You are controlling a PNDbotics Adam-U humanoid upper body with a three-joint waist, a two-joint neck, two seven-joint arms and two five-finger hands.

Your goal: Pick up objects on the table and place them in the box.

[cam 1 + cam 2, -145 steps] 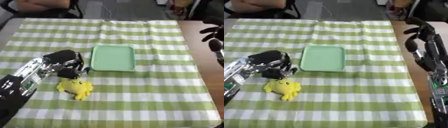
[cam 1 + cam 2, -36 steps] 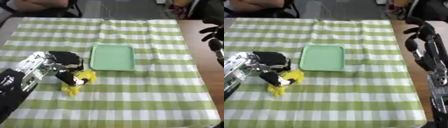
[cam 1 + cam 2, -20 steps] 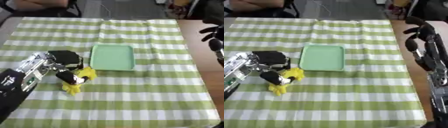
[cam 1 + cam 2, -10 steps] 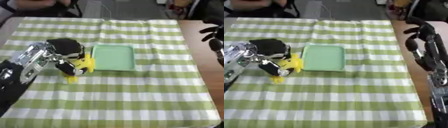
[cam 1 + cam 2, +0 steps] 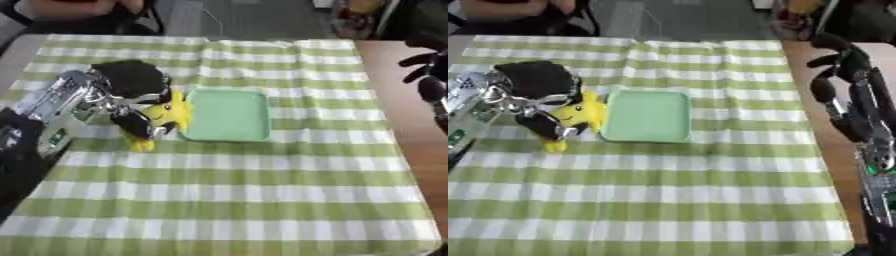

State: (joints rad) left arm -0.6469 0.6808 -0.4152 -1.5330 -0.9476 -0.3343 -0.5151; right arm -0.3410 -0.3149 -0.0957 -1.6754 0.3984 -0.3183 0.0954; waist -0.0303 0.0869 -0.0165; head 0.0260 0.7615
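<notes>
Left eye view: left hand [image 5: 131, 92] fingers curled round yellow toy [image 5: 162, 115], in the air near green tray [image 5: 229, 115] left rim; right hand [image 5: 846, 75] relaxed open off table's right edge.

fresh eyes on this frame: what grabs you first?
The yellow toy, bright against the green checked tablecloth, clutched in the robot's black left hand just left of the tray. Next, the pale green tray at the table's centre, with nothing in it. The right hand hangs idle, fingers relaxed, over the bare wood at the right edge.
</notes>
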